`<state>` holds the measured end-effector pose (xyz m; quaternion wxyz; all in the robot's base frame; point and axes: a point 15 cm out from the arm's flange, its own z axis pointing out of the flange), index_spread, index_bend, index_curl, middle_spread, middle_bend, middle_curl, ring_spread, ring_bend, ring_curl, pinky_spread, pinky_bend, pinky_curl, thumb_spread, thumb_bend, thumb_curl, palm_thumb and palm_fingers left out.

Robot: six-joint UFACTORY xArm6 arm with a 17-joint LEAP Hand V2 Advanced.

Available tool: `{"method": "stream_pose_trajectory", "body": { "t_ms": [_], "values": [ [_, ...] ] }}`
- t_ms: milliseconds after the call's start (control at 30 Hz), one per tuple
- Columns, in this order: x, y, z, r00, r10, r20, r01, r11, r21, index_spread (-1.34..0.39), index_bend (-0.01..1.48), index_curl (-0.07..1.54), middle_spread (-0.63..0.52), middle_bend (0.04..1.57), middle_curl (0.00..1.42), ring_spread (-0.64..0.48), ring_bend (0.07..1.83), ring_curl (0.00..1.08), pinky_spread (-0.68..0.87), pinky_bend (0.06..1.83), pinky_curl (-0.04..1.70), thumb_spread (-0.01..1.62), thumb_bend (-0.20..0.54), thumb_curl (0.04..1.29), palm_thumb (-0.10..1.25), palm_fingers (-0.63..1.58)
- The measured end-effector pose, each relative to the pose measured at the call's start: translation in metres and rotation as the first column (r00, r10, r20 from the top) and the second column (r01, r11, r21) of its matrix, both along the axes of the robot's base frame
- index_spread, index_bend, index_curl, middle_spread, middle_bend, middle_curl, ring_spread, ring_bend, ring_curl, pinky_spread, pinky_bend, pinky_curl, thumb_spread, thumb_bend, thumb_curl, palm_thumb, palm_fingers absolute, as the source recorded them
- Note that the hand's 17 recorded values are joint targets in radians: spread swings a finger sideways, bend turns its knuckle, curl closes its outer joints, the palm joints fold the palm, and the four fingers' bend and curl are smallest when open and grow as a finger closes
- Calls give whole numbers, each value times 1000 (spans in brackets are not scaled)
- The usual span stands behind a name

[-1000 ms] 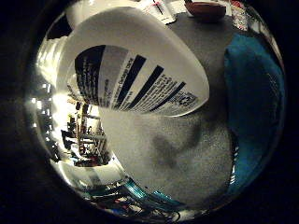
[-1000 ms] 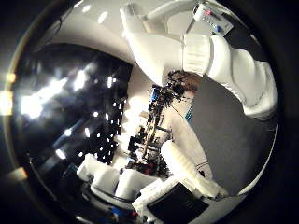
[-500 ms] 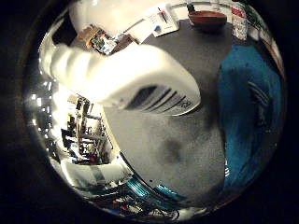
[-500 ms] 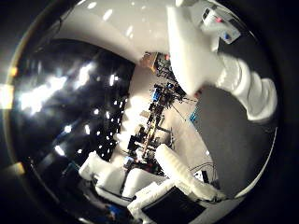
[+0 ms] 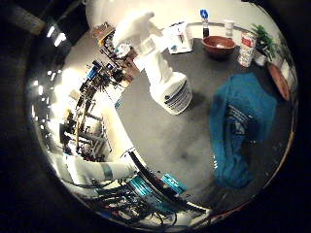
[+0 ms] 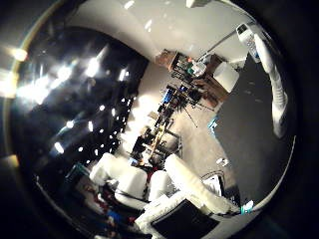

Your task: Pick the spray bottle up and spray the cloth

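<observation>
Little finger side palm view: spray bottle (image 5: 167, 82) seen standing upright on grey worktop (image 5: 160, 141), upper centre of frame, no longer filling view as it did second ago; release and retreat judged. Teal cloth (image 5: 243, 131) crumpled at right, apart from bottle. Brown bowl (image 5: 218, 46) at top, contents not discernible. Hand (image 6: 174, 191) fingers relaxed, nothing held.
</observation>
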<state>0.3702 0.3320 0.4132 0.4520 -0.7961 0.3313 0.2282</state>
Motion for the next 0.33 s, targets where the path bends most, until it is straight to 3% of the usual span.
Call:
{"method": "stream_pose_trajectory", "body": {
  "t_ms": [333],
  "values": [
    [-8, -62, 7, 996, -84, 37, 86, 993, -76, -274, 166, 262, 230, 173, 257, 238, 241, 254, 418, 469, 313, 1061, -23, 300, 595, -24]
  ]
}}
